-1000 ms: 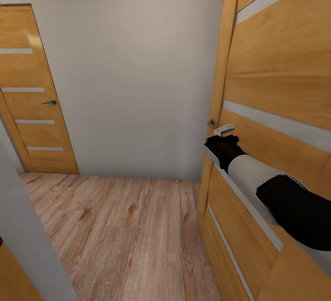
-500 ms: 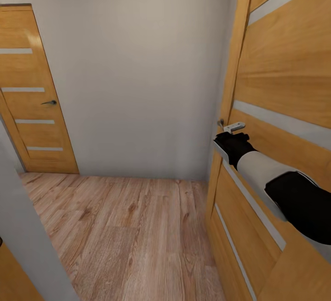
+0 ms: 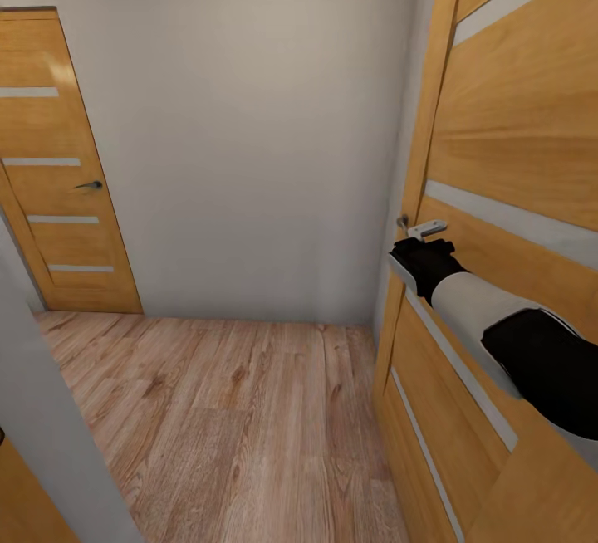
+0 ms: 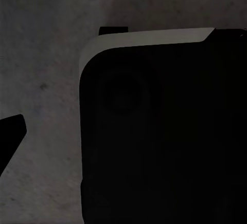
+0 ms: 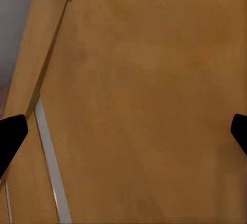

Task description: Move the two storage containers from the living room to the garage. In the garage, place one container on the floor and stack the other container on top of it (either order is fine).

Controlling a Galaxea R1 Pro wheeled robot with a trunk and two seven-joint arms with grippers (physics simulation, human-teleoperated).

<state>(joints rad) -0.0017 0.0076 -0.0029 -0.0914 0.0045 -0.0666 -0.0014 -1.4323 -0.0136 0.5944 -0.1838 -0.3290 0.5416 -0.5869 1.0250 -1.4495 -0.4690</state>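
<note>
A small hallway with a plain pale grey wall (image 3: 249,128) and a light wood-plank floor (image 3: 224,427) fills the head view. Two wooden doors show, each with pale horizontal strips: one closed door (image 3: 58,169) at the far left with a dark lever handle (image 3: 89,185), and one near door (image 3: 507,194) at the right, standing at an angle to the wall. One silver handle (image 3: 426,229) sits on the near door. The right arm (image 3: 490,327) reaches along this door, its black wrist just below that handle; the right tool (image 5: 123,131) faces the door's wood face with its two dark fingertips (image 5: 11,134) spread wide apart, holding nothing. The left wrist view is dim: a dark rounded robot body (image 4: 164,131) over mottled grey floor; whether the left tool is spread or pressed together cannot be told. No container is visible here.
</note>
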